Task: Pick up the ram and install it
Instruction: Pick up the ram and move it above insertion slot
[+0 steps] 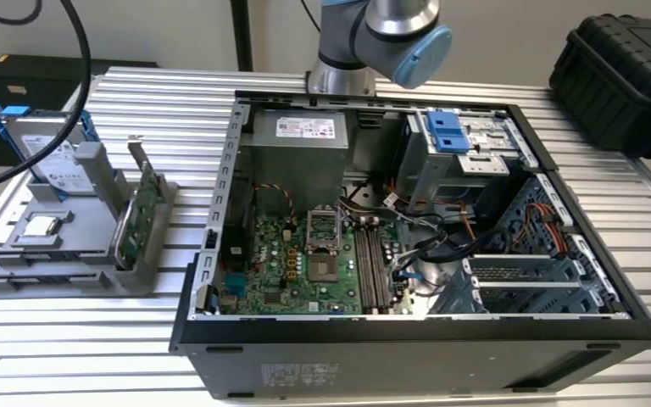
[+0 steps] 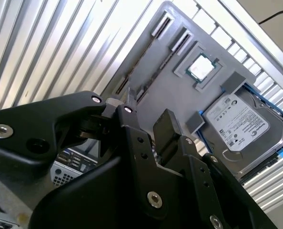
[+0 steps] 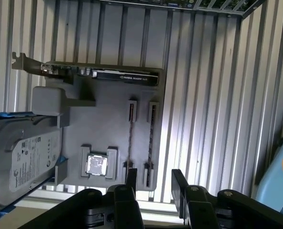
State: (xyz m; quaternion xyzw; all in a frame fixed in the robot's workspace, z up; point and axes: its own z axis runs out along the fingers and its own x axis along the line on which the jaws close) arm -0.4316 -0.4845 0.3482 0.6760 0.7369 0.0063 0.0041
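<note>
Gripper [image 3: 155,179] nearest the lens in both wrist views, black fingers [image 3: 132,177] apart with a clear gap, holding nothing. It hangs over the near end of the grey holder [image 3: 108,129], above the ends of its two long slots, which reads as lining up for a grasp across a thin edge. The ram [image 3: 151,138] stands on edge in one of those slots, seen as a thin dark line; a like line fills the slot beside it. Standing edge-up leaves both flat faces free for the fingers. Beside the slots, a processor chip [image 3: 96,165] lies flat in its own pocket. Next along, a hard drive [image 3: 27,157] leans against a block. At the far end, a graphics card [image 3: 125,76] stands on edge. All sit on the slatted aluminium table [image 3: 203,95]. Farther off, in the exterior view, the computer case [image 1: 416,339] lies open, motherboard [image 1: 292,263] facing up, its memory slots [image 1: 375,259] reachable from above. Ram not yet lifted.
</note>
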